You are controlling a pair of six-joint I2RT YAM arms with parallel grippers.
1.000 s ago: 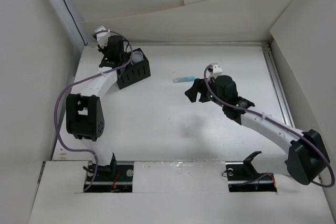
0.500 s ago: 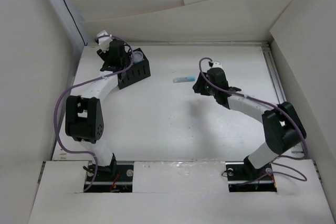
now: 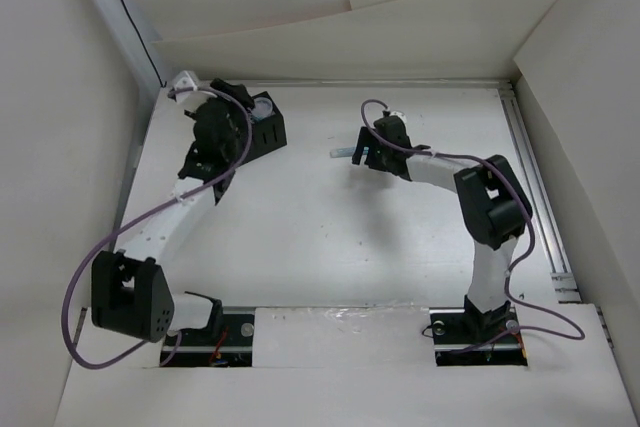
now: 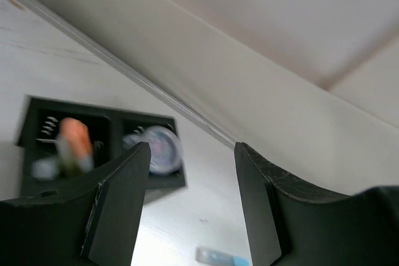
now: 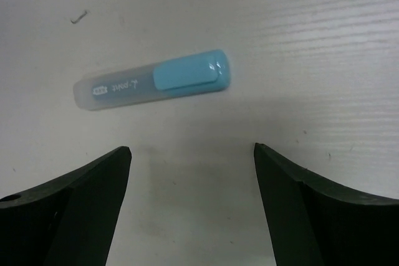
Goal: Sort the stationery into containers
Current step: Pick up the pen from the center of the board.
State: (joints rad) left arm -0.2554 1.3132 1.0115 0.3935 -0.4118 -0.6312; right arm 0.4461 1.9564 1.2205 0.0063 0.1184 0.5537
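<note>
Table (image 5: 324, 23), marker (image 5: 153, 82) seemingly free, right claw (image 5: 191, 149) spread

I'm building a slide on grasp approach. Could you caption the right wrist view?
Open right tool lined up on a light blue marker lying flat on the white table, not yet touching it.

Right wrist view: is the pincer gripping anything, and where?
Nothing held. The right pincer is open, the light blue marker lying untouched beyond its fingertips; the left pincer is open, empty.
</note>
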